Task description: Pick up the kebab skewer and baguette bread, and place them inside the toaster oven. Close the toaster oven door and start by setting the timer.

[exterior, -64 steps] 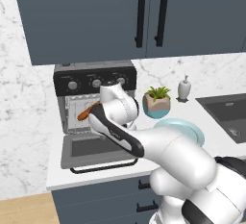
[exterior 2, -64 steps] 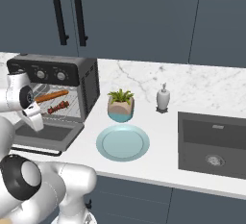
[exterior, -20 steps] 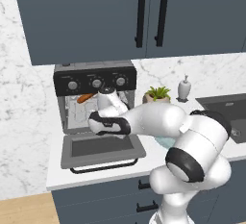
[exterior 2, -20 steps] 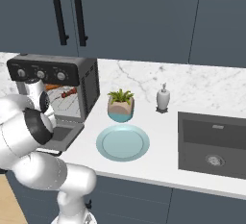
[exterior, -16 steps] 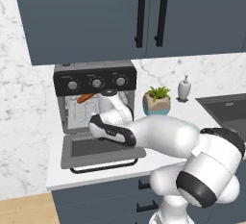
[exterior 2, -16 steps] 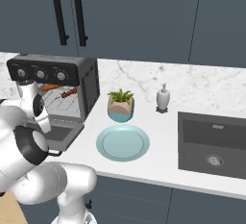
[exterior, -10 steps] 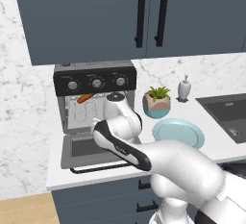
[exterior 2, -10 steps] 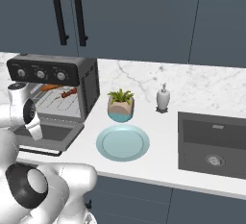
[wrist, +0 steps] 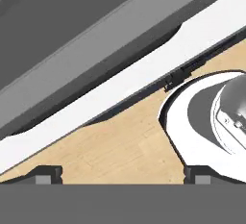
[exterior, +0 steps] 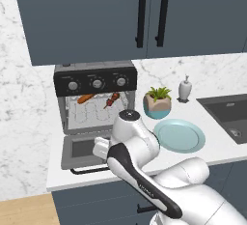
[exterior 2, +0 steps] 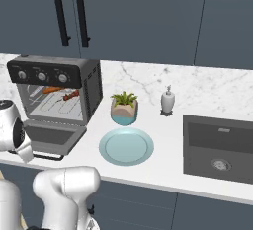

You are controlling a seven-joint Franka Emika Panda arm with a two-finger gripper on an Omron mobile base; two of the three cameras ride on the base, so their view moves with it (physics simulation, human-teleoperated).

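Baguette bread point(exterior: 86, 98) and kebab skewer point(exterior: 112, 99) both lay on the wire rack inside the toaster oven point(exterior: 96, 98), bread toward its left wall, skewer toward the right, the two apart. Oven sat at the left end of the tabletop point(exterior: 212, 144). Toaster oven door point(exterior: 84, 150) was dropped flat toward the tabletop's front edge, its thin black bar handle point(exterior: 89, 170) at the outer lip.

End effector point(wrist: 122, 172) was released, jaws wide, nothing between them; it sat low in front of the door, aimed down past the tabletop's front edge at the wood floor point(wrist: 120, 146).

Judged: door is rigid, hinged at the base, likely light. Best taken from under the outer lip or bar handle and swung upward. The glass window looked smooth, poor for pushing.
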